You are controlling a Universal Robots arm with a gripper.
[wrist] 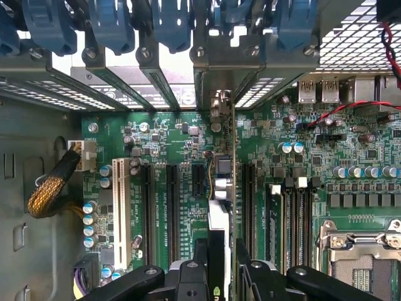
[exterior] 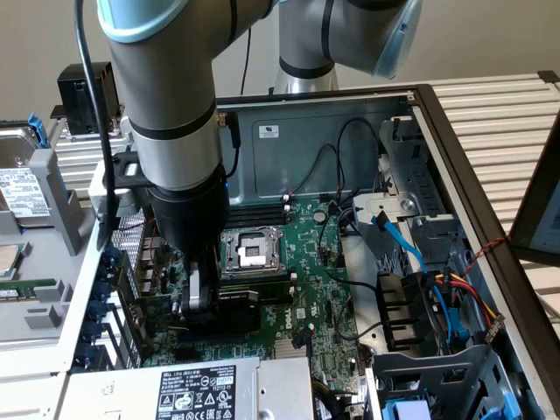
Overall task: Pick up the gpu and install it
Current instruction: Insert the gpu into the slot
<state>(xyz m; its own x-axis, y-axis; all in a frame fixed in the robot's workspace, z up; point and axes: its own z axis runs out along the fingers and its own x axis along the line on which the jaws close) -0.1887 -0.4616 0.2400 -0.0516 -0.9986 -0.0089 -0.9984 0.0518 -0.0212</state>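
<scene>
1. The gpu (wrist: pixel 220 207) stands on edge between the two fingers of the gripper (wrist: pixel 219 276), seen edge-on in the wrist view as a thin vertical card; its silver end bracket (wrist: pixel 220 110) reaches toward the row of rear slot covers; the card sits directly over a long black expansion slot on the motherboard (wrist: pixel 182 188), between neighbouring slots; whether its edge connector is already seated cannot be told.
2. Handling, as a judgement: the card is light and stiff, yet fragile; its board and small parts would suffer from bending or a crooked push; the cooler shroud and top edge look like the safest places to hold, away from the contact edge and bracket.
3. The gripper is clamped on the gpu, fingers pressed against its two faces near the top edge; in the exterior view the gripper (exterior: pixel 194 297) is low inside the open computer case (exterior: pixel 455 157), just beside the empty processor socket (exterior: pixel 249 252).
4. Around it: blue retention clips (wrist: pixel 113 25) line the rear of the case; a white slot (wrist: pixel 121 213) and a braided cable (wrist: pixel 50 188) lie to one side; the power supply (exterior: pixel 192 389) sits nearby; blue and red cables (exterior: pixel 429 280) run toward the exterior view's right.
</scene>
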